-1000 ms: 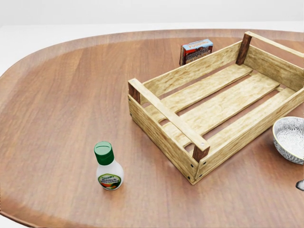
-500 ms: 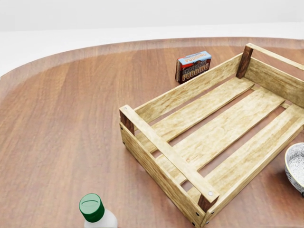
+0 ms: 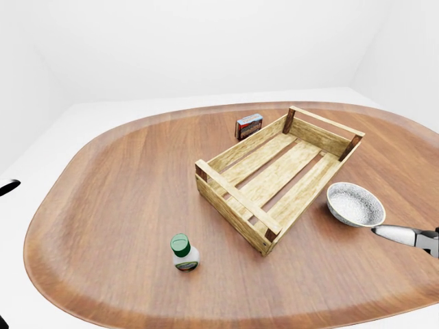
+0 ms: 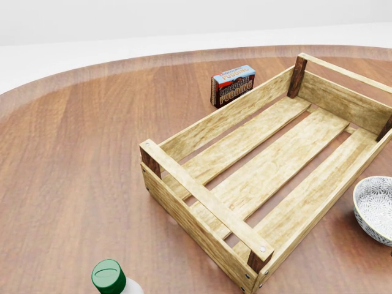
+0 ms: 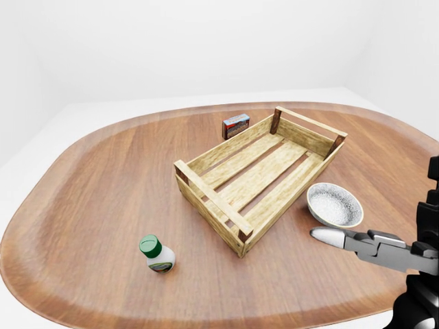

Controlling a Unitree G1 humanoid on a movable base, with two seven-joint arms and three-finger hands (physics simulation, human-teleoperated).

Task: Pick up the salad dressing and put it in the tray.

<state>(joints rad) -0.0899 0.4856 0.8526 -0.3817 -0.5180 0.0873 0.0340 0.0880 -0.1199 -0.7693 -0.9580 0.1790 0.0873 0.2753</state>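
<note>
Right-eye view: the salad dressing bottle (image 5: 158, 256) is standing upright near the bottom edge of the oval wooden table (image 5: 89, 178), its long axis vertical and its green cap pointing up, label facing the camera. It is sitting on bare wood, apart from everything else and outside the tray. At lower right, the right hand (image 5: 367, 245) is hanging above the table just below the bowl, one silver-tipped finger (image 5: 329, 236) pointing toward the view's left; nothing is lying in its grasp, but whether its fingers are spread or drawn together cannot be told. The patterned grey-and-white bowl (image 5: 334, 204) is resting just beside the tray's right-hand long side.

The slatted wooden tray (image 5: 257, 175) is lying up and to the right of the bottle, running diagonally toward the top right, with only bare slats showing inside. Beyond its upper-left long wall, a small red and blue pudding box (image 5: 236, 125) is standing on edge. In the left-eye view, a dark sliver at the left border is showing part of the left hand (image 3: 8, 186); its state cannot be told.
</note>
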